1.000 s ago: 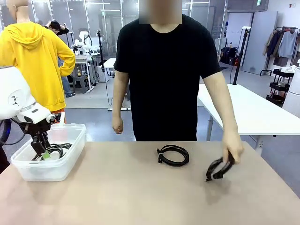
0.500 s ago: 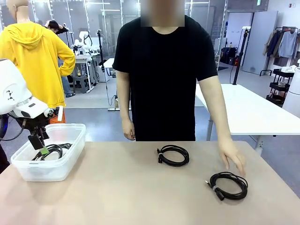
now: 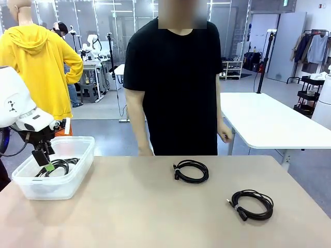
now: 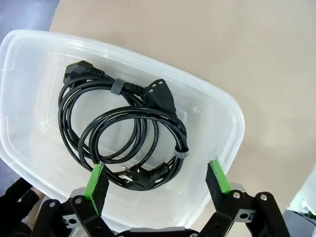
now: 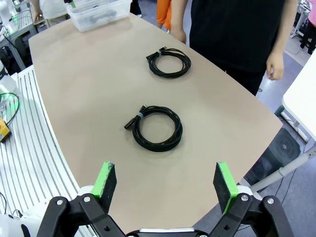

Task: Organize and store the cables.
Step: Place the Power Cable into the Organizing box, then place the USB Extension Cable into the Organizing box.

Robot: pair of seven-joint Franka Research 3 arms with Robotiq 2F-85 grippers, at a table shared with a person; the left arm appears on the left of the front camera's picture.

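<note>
Two black coiled cables lie inside a clear plastic bin at the table's left end. My left gripper hangs open just above them, with nothing between its green pads. One more coil rests at the table's middle and another coil toward the right front. The right wrist view looks down on both, the near coil and the far coil. My right gripper is open and empty, high above the table's right end.
A person in a black shirt stands at the far edge with both hands off the table; one hand hangs by the table's corner. The bin shows far off in the right wrist view. A white table stands behind.
The person laid the right-hand coil on the table and pulled the hand back to their side. My left gripper rose a little out of the bin, still open.
</note>
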